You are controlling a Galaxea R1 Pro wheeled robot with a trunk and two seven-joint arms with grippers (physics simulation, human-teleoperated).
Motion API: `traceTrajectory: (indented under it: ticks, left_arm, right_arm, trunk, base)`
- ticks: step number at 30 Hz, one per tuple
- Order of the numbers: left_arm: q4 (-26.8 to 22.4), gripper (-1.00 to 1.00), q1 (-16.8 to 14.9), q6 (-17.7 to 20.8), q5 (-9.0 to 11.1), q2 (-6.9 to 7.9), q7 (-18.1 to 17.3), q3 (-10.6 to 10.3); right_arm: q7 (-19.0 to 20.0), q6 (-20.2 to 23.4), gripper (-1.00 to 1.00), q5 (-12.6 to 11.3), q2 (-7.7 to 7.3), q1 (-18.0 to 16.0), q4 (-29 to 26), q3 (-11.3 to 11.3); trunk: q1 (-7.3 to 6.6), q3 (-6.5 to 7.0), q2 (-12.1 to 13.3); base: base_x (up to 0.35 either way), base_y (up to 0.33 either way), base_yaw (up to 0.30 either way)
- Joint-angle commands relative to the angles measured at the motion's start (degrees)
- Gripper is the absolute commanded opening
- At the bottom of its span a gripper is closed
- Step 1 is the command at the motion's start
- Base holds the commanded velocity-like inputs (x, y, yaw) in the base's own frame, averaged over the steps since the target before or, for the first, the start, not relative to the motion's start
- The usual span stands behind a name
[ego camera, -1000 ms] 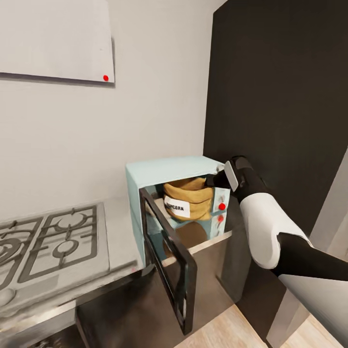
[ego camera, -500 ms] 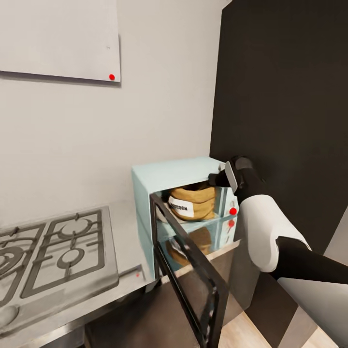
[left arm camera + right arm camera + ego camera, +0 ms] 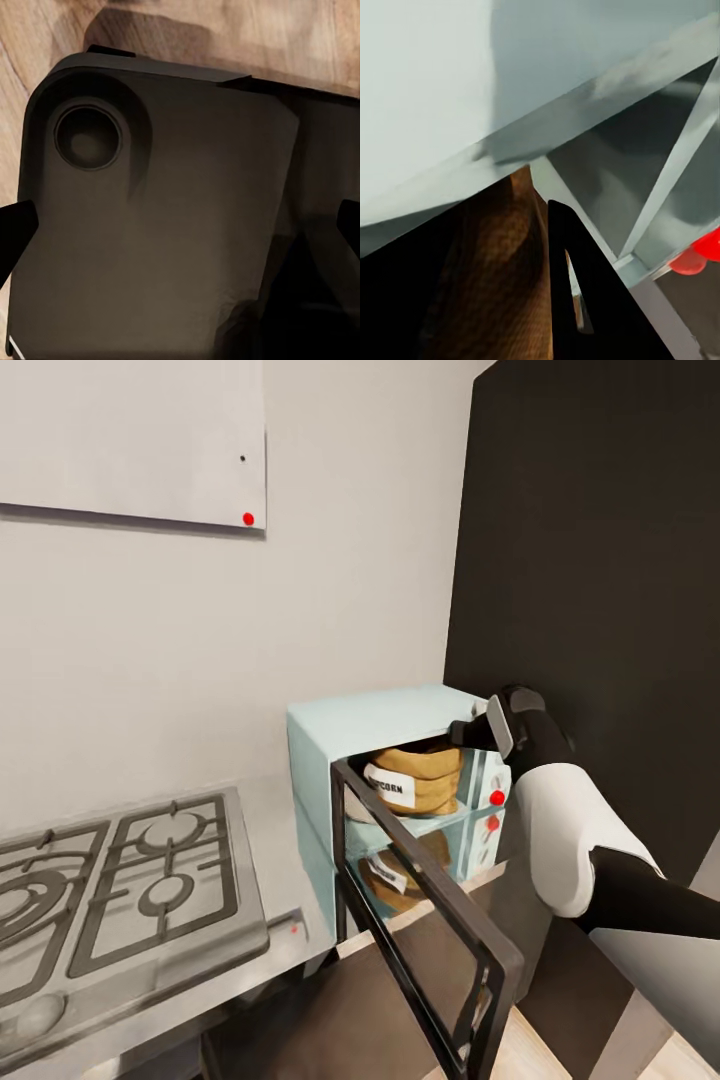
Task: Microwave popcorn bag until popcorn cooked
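The pale blue microwave (image 3: 370, 725) stands on the grey countertop (image 3: 275, 830) against the wall, its dark-framed door (image 3: 440, 930) swung wide open toward me. The tan popcorn bag (image 3: 420, 780) stands inside the cavity with its white label facing out. My right gripper (image 3: 468, 733) reaches in at the upper right of the opening, at the bag's rim. In the right wrist view the brown bag (image 3: 499, 277) sits between a dark finger (image 3: 585, 300) and a black shape on the other side. My left gripper (image 3: 180, 232) hangs open over my dark base.
A steel gas hob (image 3: 130, 880) lies on the counter left of the microwave. A tall dark panel (image 3: 600, 560) rises right beside the microwave. A white wall cabinet (image 3: 130, 440) hangs above. The open door juts out over the wood floor (image 3: 530, 1050).
The whole view has shifted, so the camera has moved; the microwave and door now sit further right and nearer. My right gripper stays at the bag's rim inside the microwave.
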Motion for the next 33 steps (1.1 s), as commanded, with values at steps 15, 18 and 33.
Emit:
traceTrajectory:
  ticks: [15,18,33]
  left_arm:
    - [0.00,1.00,-0.03,-0.11,0.40,-0.06,-0.06,0.04]
    - [0.00,1.00,-0.03,-0.11,0.40,-0.08,-0.03,0.04]
    - [-0.01,1.00,-0.03,-0.13,0.40,-0.09,-0.05,0.04]
  right_arm:
    - [0.44,0.18,-1.00,1.83,4.22,-0.03,3.74,2.13]
    - [0.45,0.18,-1.00,1.84,4.22,-0.02,3.74,2.13]
    - [0.43,0.18,1.00,1.69,4.39,-0.03,3.74,2.13]
  trunk:
    - [0.16,-0.06,0.01]
    - [0.16,-0.06,0.01]
    - [0.16,-0.06,0.01]
  base:
    - [-0.145,0.129,0.000]
    - [-0.018,0.017,0.000]
    - [0.000,0.000,0.000]
